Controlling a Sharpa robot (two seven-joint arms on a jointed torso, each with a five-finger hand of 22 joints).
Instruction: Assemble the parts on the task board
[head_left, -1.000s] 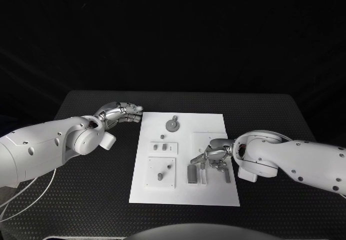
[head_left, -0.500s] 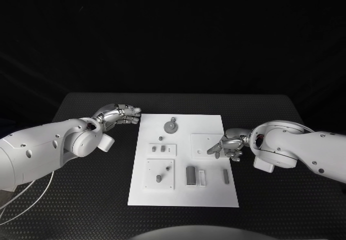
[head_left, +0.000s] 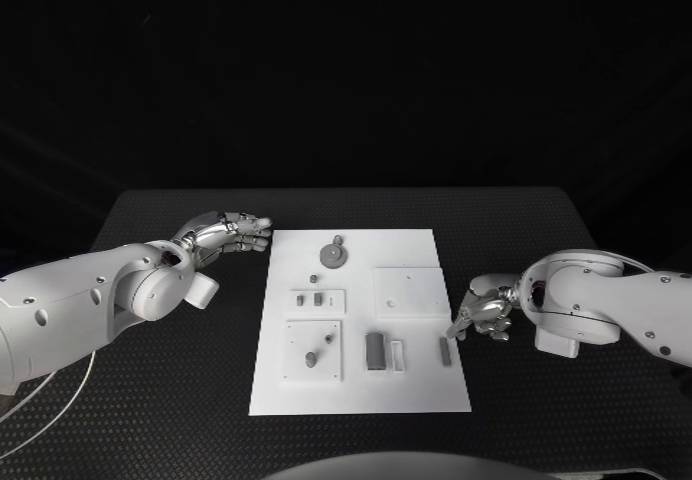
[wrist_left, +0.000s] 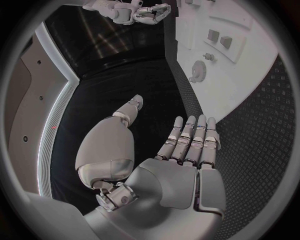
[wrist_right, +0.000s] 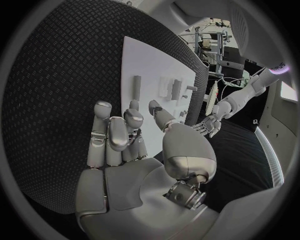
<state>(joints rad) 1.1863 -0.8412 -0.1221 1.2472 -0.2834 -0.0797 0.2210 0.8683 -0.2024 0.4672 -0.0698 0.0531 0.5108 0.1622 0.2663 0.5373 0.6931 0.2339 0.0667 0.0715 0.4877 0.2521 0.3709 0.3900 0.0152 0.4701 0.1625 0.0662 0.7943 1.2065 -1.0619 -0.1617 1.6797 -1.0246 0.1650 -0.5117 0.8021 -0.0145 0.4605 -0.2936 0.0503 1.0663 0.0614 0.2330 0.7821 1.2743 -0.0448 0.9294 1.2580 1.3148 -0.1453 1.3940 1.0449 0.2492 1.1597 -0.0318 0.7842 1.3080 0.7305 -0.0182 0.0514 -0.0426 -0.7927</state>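
Silver right hand (head_left: 488, 311) is withdrawn off the task board (head_left: 408, 385) to the desk (head_left: 534, 250), fingers mostly curled, nothing held; grey parts (head_left: 384, 352) are left unassembled. Left hand (head_left: 228, 234) idles, spread, empty.

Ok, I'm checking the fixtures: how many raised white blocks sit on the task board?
5: small block at centre-left, large left block nearer the robot, right block beside centre, small slotted block, and the grey cylinder's holder. None looks hidden.

Matt board on a rough bench
The task board (head_left: 411, 390) looked smooth, matt white; the bench (head_left: 173, 400) was black, textured like tread plate.
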